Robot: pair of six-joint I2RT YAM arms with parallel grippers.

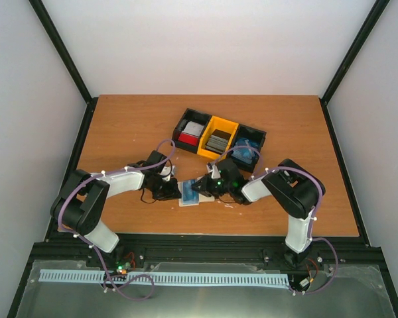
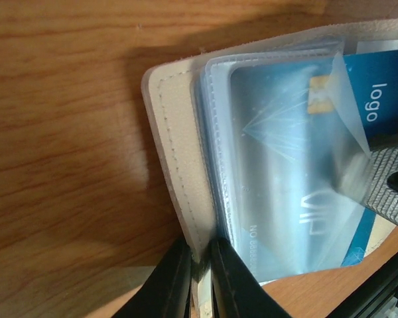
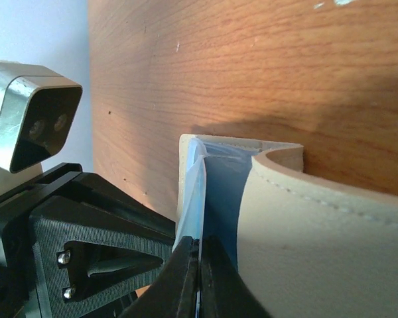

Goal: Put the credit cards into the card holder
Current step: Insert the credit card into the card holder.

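Wallet: we see the beige wallet (image 1: 189, 201) lying open on the table (image 1: 132, 126), near its front edge, between the two grippers.
Wallet, close up: the left wrist view shows its stitched beige cover (image 2: 169, 152) with a stack of clear sleeves (image 2: 215, 112) inside; the right wrist view shows one beige flap (image 3: 305, 232) curling upward.
Blue card: a blue card (image 2: 378, 86) sits partly inside the top sleeve, the end printed "logo" sticking out bare.
Left gripper: the left gripper (image 1: 164, 189) is clenched on the wallet's cover edge; we see both black fingers (image 2: 200, 265) squeezing the beige rim.
Right gripper: the right gripper (image 1: 209, 187) is pinched tight (image 3: 199, 262) on the thin edge of the blue card (image 3: 220, 189), with clear film lying against it. From the left wrist, its ribbed finger (image 2: 388, 189) covers the card's outer end.
Grippers together: we find them just beside each other, facing across the wallet.
Tray: a three-part tray (image 1: 259, 132) stands farther back, well apart from the wallet.
Tray contents: silver-and-red cards (image 1: 192, 132) in the left part, grey cards (image 1: 217, 141) in the yellow middle, more blue cards (image 1: 247, 146) on the right.
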